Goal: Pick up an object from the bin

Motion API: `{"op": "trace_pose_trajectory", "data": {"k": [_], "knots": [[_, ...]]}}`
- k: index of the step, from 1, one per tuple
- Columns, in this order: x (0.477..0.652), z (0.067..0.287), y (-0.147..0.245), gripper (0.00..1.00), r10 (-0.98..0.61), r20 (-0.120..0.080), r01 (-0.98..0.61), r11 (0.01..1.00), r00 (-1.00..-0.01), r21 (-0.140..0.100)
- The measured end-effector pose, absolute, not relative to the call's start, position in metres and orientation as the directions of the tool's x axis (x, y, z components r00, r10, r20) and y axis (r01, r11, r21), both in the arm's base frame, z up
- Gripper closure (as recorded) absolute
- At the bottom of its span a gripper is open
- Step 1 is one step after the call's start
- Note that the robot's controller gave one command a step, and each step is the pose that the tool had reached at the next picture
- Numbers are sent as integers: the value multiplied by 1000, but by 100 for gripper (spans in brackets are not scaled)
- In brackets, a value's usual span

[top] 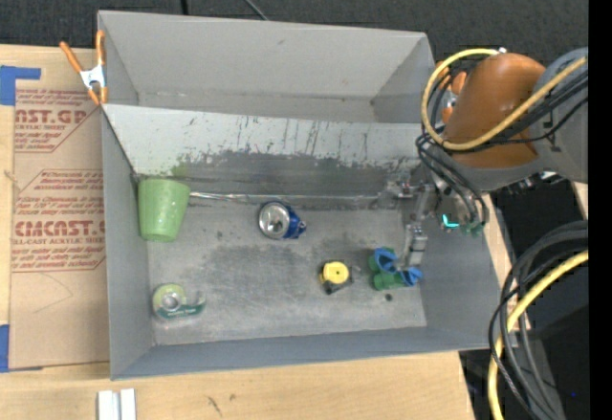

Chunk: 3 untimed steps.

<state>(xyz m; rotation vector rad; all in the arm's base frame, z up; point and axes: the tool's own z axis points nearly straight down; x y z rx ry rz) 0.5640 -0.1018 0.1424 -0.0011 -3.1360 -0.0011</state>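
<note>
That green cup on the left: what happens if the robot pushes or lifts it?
The green cup seems to lie on its side, so a push would probably roll it, in a curve, since it tapers. It looks like thin plastic: likely light, and it may squash under a hard squeeze.

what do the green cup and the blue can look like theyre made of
Green cup: probably plastic, with a matte finish; its pale green is even and shows no glare.
Blue can: likely thin metal; the end facing the camera is shiny silver and the side is coloured blue.
</note>
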Motion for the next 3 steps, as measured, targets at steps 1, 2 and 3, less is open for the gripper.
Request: {"op": "trace_pose_trajectory", "data": {"k": [1, 2, 3], "knots": [[537, 72, -128, 0, -136, 5, -136, 991, -991, 1], [539, 75, -127, 100, -137, -1, -137, 991, -991, 0], [554, 282, -126, 100, -96, -12, -96, 995, -995, -5]]}}
